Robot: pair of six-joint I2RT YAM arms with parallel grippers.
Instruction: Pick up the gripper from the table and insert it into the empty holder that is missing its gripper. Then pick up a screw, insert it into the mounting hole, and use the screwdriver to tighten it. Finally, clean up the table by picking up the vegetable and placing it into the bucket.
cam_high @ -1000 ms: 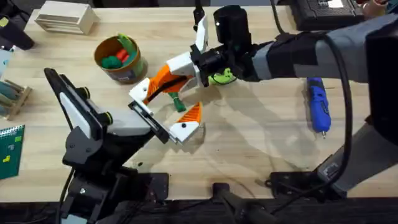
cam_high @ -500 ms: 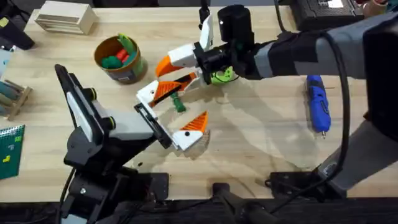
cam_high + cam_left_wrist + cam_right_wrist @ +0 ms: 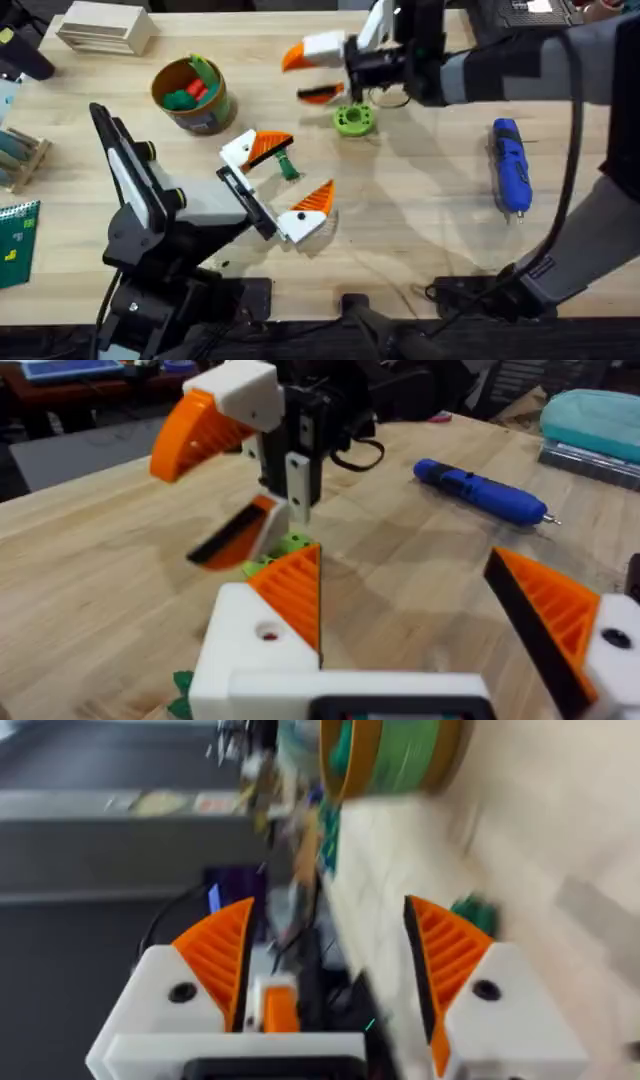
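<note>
The right gripper (image 3: 312, 72) has lifted away (fingers spread, empty) from the left gripper (image 3: 285, 182).

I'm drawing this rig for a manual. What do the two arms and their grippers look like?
Both arms are black. The left gripper and right gripper each have white angular fingers with orange ribbed wedge pads and a dark screw hole. A grey fabric sleeve and black cable run along the right arm.

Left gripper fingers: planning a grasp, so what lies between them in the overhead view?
The slim green vegetable lies between the open left gripper fingers on the table.
</note>
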